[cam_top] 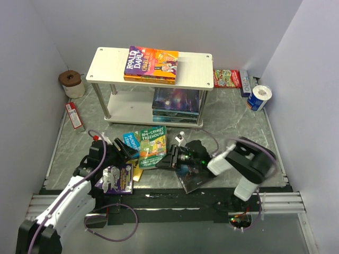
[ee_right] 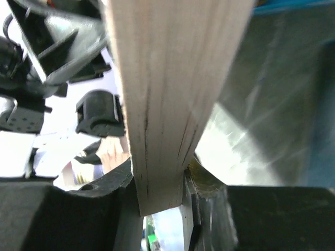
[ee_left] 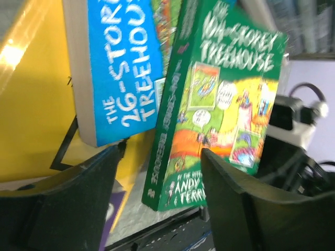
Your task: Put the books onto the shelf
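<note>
Top view: shelf (cam_top: 197, 71) partly filled. Roald Dahl stack (cam_top: 151, 63) on the pale wood board, dark castle covers (cam_top: 176, 100) below. Several glossy loose paperbacks (cam_top: 117, 180) left on the floor.
Left wrist: left gripper (ee_left: 162, 151) spread, empty, just below the blue Treehouse book (ee_left: 118, 68).
Right wrist: right gripper (ee_right: 162, 204) pinching the green Treehouse book (ee_right: 167, 94) by its matte page edge.

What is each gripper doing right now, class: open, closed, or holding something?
Left gripper: open, holding nothing.
Right gripper: closed on the green Treehouse book, at its page edge.
</note>
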Tool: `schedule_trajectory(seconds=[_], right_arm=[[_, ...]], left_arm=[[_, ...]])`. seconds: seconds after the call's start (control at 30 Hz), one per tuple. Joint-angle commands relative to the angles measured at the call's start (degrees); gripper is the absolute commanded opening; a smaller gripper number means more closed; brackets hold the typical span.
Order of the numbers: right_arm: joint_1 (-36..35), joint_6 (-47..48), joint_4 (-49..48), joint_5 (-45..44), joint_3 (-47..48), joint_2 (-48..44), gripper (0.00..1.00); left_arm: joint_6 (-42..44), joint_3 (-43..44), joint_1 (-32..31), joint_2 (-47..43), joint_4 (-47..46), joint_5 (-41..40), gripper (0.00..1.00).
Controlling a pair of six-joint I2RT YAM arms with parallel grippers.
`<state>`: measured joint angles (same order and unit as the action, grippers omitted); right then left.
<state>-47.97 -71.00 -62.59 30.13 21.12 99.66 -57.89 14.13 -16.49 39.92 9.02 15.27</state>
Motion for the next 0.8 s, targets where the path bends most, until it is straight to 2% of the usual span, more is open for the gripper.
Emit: schedule_trajectory(seconds=[0.0, 0.07, 0.2, 0.27, 0.33, 0.37, 0.57, 0.63, 0.7, 0.77], right_arm=[[-2.13, 11.12, 23.78, 6.93, 5.41, -17.17, 0.0], [-2.57, 12.81, 33.08, 9.76, 8.22, -21.24, 0.0], [-2.48, 18.95, 47.97, 16.62, 15.94, -30.2, 0.0], [-2.4, 20.72, 54.46, 20.13, 18.59, -33.02, 0.0], [-2.22, 26.16, 62.2, 19.71, 24.21, -34.52, 0.0], [-2.13, 28.35, 69.2, 19.7, 26.05, -35.4, 0.0], [1.29, 33.63, 74.7, 29.54, 32.04, -37.17, 0.0], [2.08, 35.49, 78.49, 31.38, 33.89, -37.43, 0.0], [3.22, 35.59, 77.89, 35.42, 33.64, -38.13, 0.0], [4.89, 35.75, 77.7, 38.93, 33.28, -38.92, 0.0]], left_arm=[[0.32, 5.9, -0.21, -5.37, 4.16, -3.23, 0.74], [0.93, 7.04, -0.21, -7.66, 4.87, -2.44, 0.79], [2.87, 8.98, -0.12, -8.98, 1.36, 7.38, 0.87], [2.96, 9.42, -0.12, -9.77, -0.66, 10.12, 0.87], [2.43, 9.6, -0.12, -11.0, -1.63, 13.02, 0.88], [1.82, 9.6, -0.12, -11.53, -3.29, 14.08, 0.88], [-0.56, 9.6, -0.03, -14.78, -8.66, 21.81, 0.84], [-1.43, 9.51, -0.03, -15.22, -12.16, 25.4, 0.81], [-2.14, 8.64, 0.05, -15.4, -19.34, 29.1, 0.79], [-2.93, 8.19, -0.03, -14.96, -22.54, 33.75, 0.77]])
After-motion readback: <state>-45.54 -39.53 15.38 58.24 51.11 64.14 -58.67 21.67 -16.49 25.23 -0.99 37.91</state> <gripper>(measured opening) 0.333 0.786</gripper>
